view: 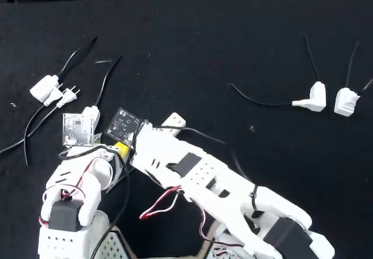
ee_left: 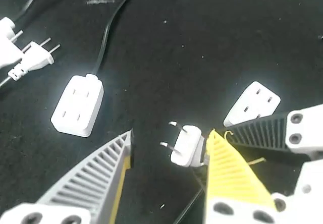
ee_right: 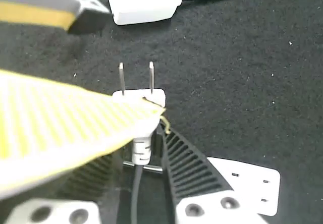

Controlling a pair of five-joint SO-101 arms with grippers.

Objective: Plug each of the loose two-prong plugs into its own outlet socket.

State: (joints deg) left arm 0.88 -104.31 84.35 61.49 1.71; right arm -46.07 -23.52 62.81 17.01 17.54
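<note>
On table lie two outlets, perhaps five plugs

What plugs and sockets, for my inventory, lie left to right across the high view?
Leftmost plug, two-prong plug, corded outlet socket, second outlet socket, angled plug, rightmost plug.

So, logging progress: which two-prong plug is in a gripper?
The plug clamped in the right gripper, prongs pointing toward the corded outlet socket; the other plugs lie loose on the table.
</note>
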